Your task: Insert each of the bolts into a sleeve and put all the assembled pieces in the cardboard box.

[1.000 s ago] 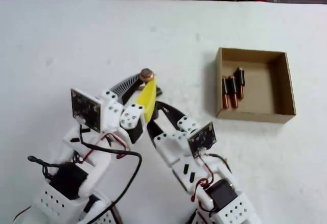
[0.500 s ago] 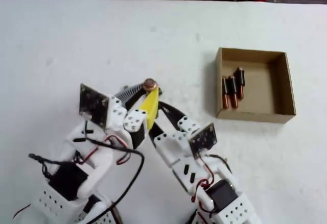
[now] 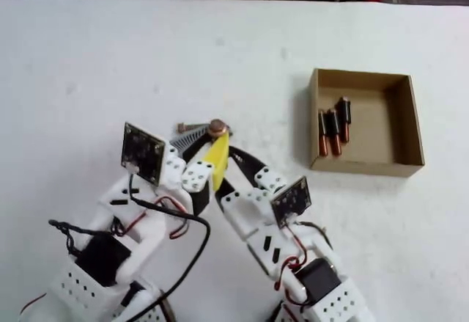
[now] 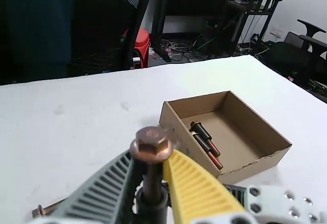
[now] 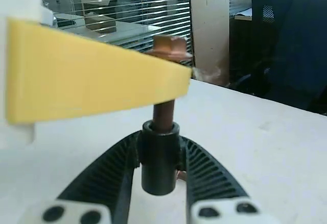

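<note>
Left gripper [image 4: 150, 160], one grey finger and one yellow, is clamped on the shank of a copper hex-head bolt [image 4: 150, 143], just under the head, and holds it upright. Right gripper [image 5: 159, 152], with black ribbed fingers, is closed around a black sleeve [image 5: 159, 168] directly beneath. The bolt's shank already sits in the sleeve's mouth, with a good stretch of shank bare above the rim. One arm steadies the socket and the other brings the bolt down on its axis, so I judge the insertion under way but not seated. The pair meet low over the tabletop [image 3: 88, 58], in front of both arm bases. Just beside the grippers, on the side away from the box, a loose copper piece [image 3: 187, 127] lies flat, probably another bolt awaiting its turn. The cardboard box [image 3: 366, 166] sits well apart on the right arm's side, open at the top. Three assembled pieces [image 3: 333, 125] lie roughly side by side against one inner wall, so part of the job looks done. The tabletop is white with a faintly speckled, matte covering. Beyond it is an office with dark desk legs, cables on the floor, a red container [image 4: 135, 40], an office chair [image 4: 311, 35] and window blinds [image 5: 117, 4] behind.
</note>
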`<act>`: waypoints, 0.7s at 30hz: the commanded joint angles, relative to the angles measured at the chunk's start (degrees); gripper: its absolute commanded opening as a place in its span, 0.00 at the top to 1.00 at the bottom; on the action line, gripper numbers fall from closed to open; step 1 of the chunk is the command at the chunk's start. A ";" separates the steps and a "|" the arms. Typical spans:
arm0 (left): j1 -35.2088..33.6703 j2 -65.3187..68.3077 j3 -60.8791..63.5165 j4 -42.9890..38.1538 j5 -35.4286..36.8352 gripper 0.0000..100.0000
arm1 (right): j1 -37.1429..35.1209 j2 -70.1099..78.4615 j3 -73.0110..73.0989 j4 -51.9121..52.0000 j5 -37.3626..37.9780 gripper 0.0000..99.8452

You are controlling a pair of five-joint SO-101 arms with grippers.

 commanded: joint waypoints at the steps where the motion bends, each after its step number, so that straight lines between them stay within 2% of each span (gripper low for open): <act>1: 2.51 -0.66 -0.26 -0.18 0.79 0.98 | -0.04 -0.66 0.53 0.04 -0.35 0.98; 21: 2.24 -0.66 0.70 2.11 0.79 0.98 | 0.84 -0.57 0.53 0.13 -0.35 0.98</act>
